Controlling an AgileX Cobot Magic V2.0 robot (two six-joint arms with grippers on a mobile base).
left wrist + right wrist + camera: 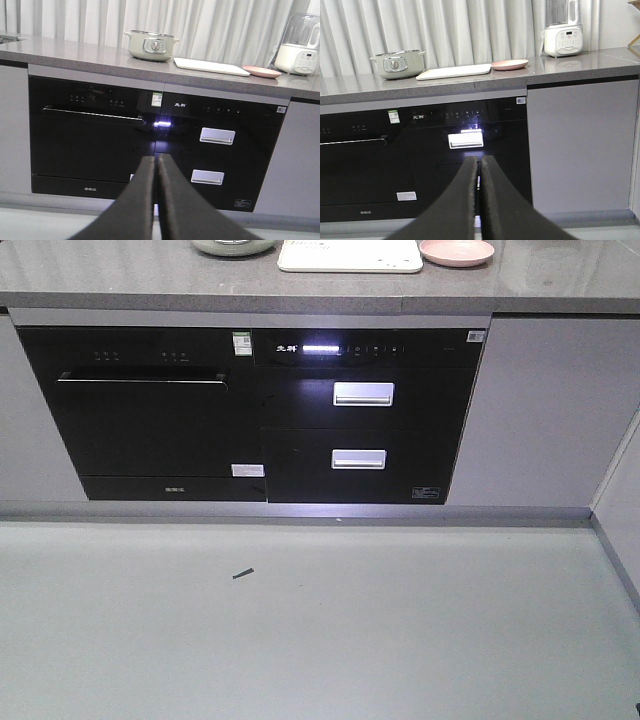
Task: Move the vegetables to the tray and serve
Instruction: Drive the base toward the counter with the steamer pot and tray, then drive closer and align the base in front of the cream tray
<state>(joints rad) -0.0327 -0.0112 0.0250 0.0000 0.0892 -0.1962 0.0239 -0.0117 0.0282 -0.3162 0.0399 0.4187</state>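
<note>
The cream tray (350, 256) (211, 66) (454, 71) lies flat on the grey countertop (120, 280), between a pot and a pink plate (457, 251) (262, 71) (509, 64). No vegetables show in any view. My left gripper (156, 161) is shut with nothing between its dark fingers, held well in front of the black appliances below the counter. My right gripper (479, 162) is likewise shut and empty, pointing at the same cabinet front. Neither arm appears in the front view.
A pale green pot (151, 45) (397, 63) stands left of the tray. A white blender (302, 45) (563, 30) sits at the counter's right. Black built-in appliances with silver drawer handles (363, 393) fill the cabinet front. A small dark scrap (243, 573) lies on the grey floor.
</note>
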